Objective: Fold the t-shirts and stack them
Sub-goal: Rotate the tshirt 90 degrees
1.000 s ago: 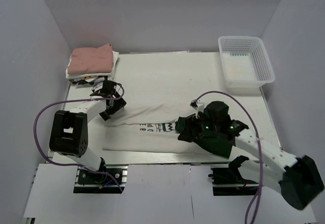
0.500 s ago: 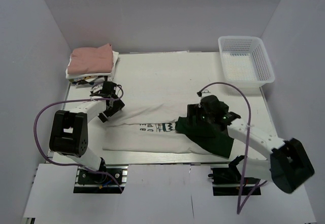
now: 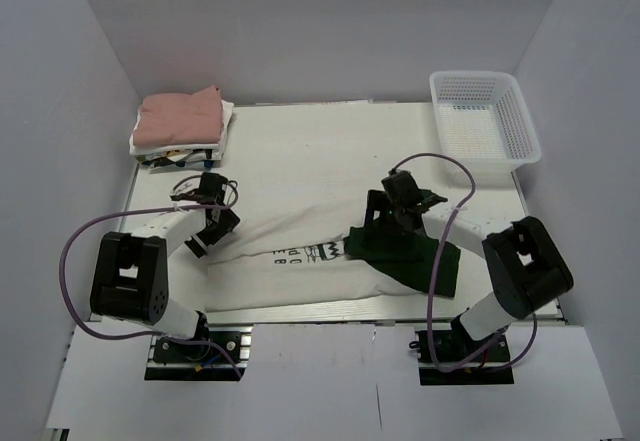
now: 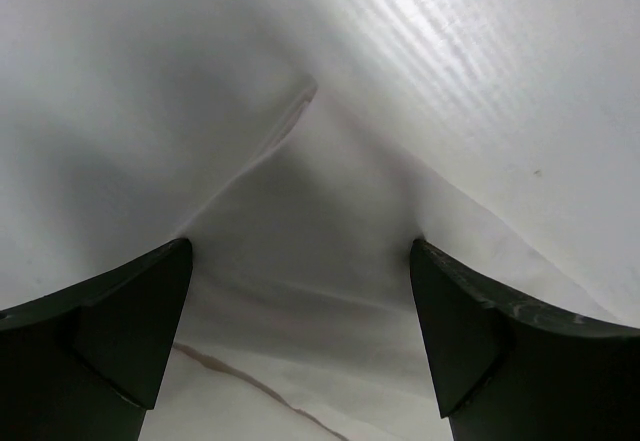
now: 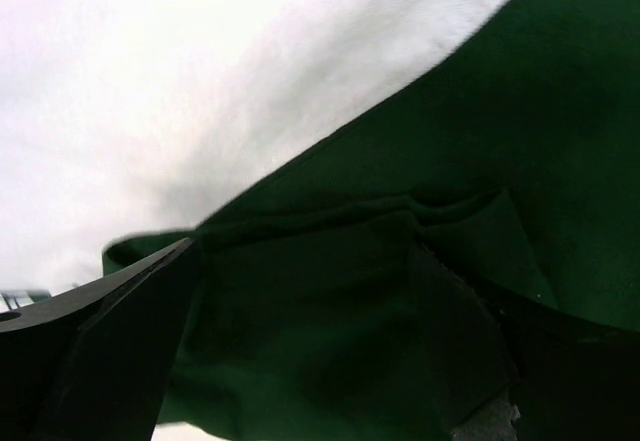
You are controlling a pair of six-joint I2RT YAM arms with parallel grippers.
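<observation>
Only the top view takes in both arms, the stack (image 3: pixel 180 121) of folded shirts, pink on top, at the desk's (image 3: pixel 320 151) far left corner, and the basket (image 3: pixel 485 116) far right. Close up, the left wrist view shows a pale hem corner of the shirt (image 4: pixel 300 221) peaking between wide-spread fingers (image 4: pixel 100 331). The right wrist view shows creased green cloth (image 5: pixel 450 161) under its spread fingers (image 5: pixel 100 351).

Both arms bend low over the desk. The left claw (image 3: pixel 208 233) stands wide at the shirt's left end. The right claw (image 3: pixel 372 229), also wide, points down at the green part, gripping nothing.

The shirt (image 3: pixel 290 261) lies rumpled across the near middle, cream with dark print and green at the right.
</observation>
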